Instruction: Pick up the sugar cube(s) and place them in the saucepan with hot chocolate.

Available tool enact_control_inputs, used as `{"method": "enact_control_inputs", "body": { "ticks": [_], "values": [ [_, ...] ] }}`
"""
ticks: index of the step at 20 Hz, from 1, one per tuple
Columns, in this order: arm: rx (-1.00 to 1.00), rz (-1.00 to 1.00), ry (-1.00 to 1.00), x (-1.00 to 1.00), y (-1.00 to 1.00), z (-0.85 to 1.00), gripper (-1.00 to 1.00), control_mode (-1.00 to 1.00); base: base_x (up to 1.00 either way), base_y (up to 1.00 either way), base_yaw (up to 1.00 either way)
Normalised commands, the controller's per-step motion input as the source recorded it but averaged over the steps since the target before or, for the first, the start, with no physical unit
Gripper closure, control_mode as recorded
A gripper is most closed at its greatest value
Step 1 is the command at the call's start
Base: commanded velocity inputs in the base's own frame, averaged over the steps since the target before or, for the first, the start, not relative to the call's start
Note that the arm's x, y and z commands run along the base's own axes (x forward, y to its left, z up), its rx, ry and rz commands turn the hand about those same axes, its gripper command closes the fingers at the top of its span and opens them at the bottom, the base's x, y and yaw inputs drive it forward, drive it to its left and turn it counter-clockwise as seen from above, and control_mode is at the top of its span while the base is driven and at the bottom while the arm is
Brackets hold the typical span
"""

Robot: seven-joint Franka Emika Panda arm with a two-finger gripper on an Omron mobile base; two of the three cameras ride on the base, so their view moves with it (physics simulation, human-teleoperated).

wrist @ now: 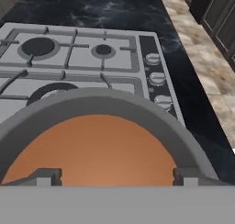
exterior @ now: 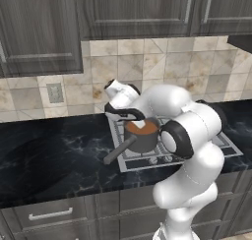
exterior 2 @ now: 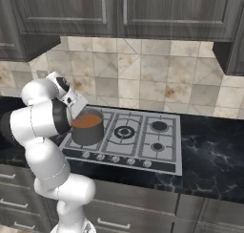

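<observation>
- Saucepan (exterior: 141,135) at centre of left base view, on the stove (exterior: 206,150); handle runs toward lower left, long axis along that diagonal. Gripper (exterior: 139,122) just above the rim.
- Right base view: pan left of centre, on the front left burner, brown liquid showing. Cube not made out.
- Hand view: fingertips (wrist: 45,177) wide apart at bottom, nothing between, right over the liquid. Judged as release step; next, lift clear and check the cube went in.

Saucepan (exterior 2: 88,131) on stove (exterior 2: 143,136)
</observation>
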Motion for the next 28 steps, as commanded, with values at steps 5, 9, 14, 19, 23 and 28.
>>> {"method": "enact_control_inputs", "body": {
  "ticks": [5,9,14,19,23,28],
  "values": [
    [0.25,-0.01,0.0,-0.31,-0.44,0.66,-1.0,-1.0,0.0,0.0,0.0],
    [0.3,0.01,0.01,-0.35,-0.33,0.28,-1.0,-1.0,0.0,0.0,0.0],
    [0.26,0.21,0.0,-0.49,-0.28,0.07,-1.0,-1.0,0.0,0.0,0.0],
    [0.1,0.51,-0.05,-0.49,-0.11,0.12,-1.0,-1.0,0.0,0.0,0.0],
    [0.11,0.62,-0.04,-0.38,-0.09,0.37,-1.0,-1.0,0.0,0.0,0.0],
    [0.15,0.61,0.0,-0.25,-0.04,0.61,-1.0,-1.0,0.0,0.0,0.0]
  ]
}}
